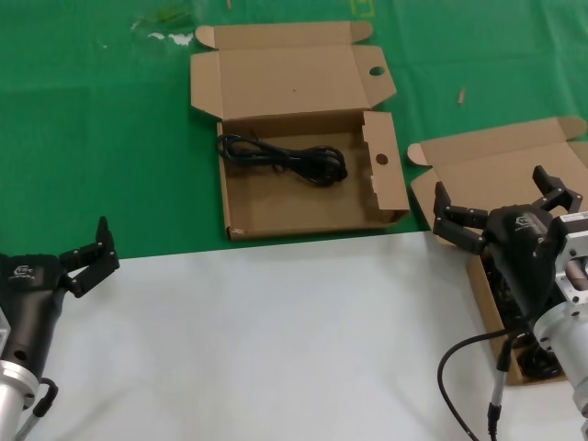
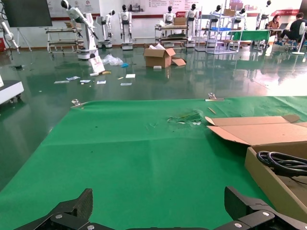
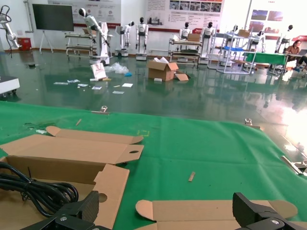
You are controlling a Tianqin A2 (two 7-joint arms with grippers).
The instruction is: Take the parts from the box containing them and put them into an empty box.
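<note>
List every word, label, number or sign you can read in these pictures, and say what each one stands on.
None can be read.
Left tool housing: a small white logo, too small to read.
Right tool housing: the same kind of mark, unreadable.
Wall posters in the hall behind: print too blurred to read.
Both cardboard boxes: no print visible.

Past the right gripper's (image 3: 168, 218) spread fingers (image 3: 261, 213), an open holed cardboard box (image 3: 112, 184) holds a black power cord (image 3: 36, 189) on the green mat (image 3: 211, 153), another box's plain lid (image 3: 201, 211) just beside it.
</note>
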